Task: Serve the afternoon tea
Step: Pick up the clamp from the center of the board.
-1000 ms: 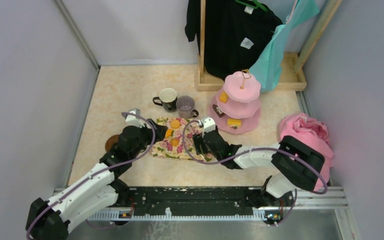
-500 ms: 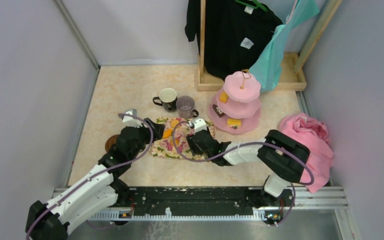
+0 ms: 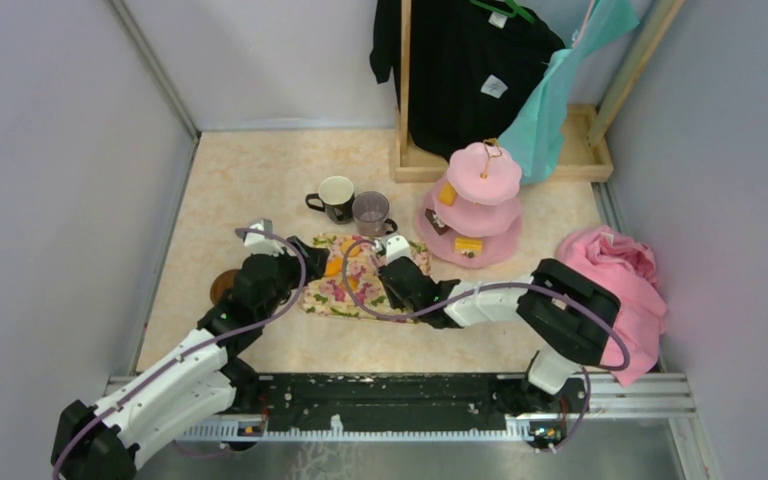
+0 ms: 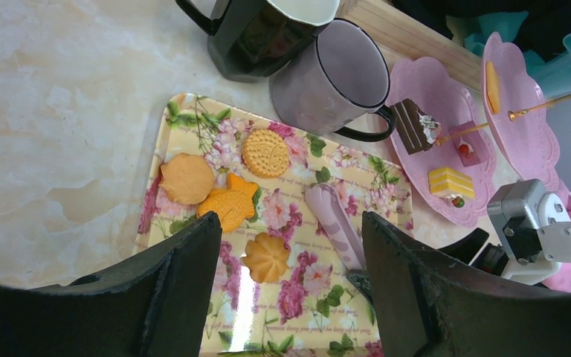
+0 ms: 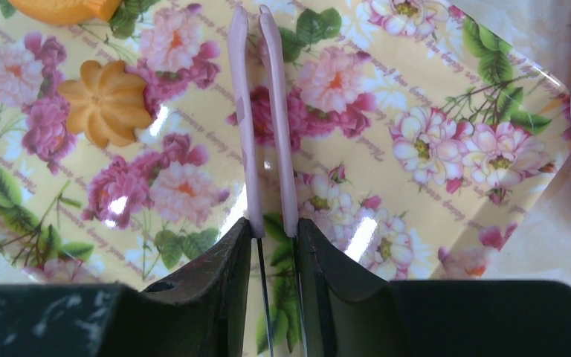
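Seen from the top camera, the pink three-tier stand [image 3: 505, 245] sits right of centre on the marbled table [image 3: 250, 180]. The black mug [image 3: 336, 198] and the smoky translucent mug [image 3: 371, 212] are side by side just left of it. Below the mugs lies the flower-patterned tray [image 3: 335, 300], with the left arm [image 3: 250, 285] extended over it from the lower left and the right arm [image 3: 480, 300] from the lower right. A round brown coaster [image 3: 223, 285] shows at the left arm's left edge (only one can be made out). A pink cloth [image 3: 615, 270] is heaped at the right edge. In the left wrist view, the left jaws stand wide apart with nothing between them. Above them are the tray's treats: a round orange snack [image 4: 186, 178], a fish-shaped snack [image 4: 230, 207] just beside it, a patterned round biscuit [image 4: 265, 152] above, and a flower-shaped snack [image 4: 266, 256] below. Pink tongs [image 4: 333, 222] slant to their right, and cake pieces [image 4: 450, 182] rest on the stand's tiers in the upper right. In the right wrist view, the right jaws are clamped on the tongs. The two blades run nearly together up the frame over the tray, and the flower-shaped snack lies to their left.
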Available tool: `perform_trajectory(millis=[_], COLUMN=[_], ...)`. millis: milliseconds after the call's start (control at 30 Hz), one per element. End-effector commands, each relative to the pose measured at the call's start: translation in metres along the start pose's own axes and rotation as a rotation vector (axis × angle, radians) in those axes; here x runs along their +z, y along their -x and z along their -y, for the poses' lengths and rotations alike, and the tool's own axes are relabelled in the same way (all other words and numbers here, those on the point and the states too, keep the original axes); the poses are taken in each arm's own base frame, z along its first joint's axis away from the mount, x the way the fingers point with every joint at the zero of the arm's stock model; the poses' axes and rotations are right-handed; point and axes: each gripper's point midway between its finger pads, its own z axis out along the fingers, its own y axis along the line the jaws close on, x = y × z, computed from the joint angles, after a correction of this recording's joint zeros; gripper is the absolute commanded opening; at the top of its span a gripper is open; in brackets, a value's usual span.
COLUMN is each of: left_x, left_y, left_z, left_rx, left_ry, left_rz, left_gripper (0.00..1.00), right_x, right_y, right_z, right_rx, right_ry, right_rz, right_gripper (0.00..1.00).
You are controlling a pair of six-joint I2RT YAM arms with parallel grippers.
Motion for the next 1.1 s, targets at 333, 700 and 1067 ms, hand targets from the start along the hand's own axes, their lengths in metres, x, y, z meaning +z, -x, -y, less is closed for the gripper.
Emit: perform_trajectory(millis=[333,700,1067], left_x=[0.004,0.004,0.002], left_y=[0.022,0.028,0.031], left_z=[0.012,0.017,0.017], left_rx=[-0.007,-0.01,-0.003], left_ry=[-0.001,-0.013,-0.016], left_rz=[0.047,0.059,0.068], left_gripper=[0.75,0.75,0.75], right_x=[-0.047,-0.067,-0.06], right_y=[0.027,0.03,0.014], right_z=[-0.02,-0.044,-0.061], right_rx=[0.002,-0.021,-0.025], right_ry=[0.135,0.269,0.338], right_rz=[-0.04,-0.121,-0.214], right_gripper=[0.29,0.4,0.42])
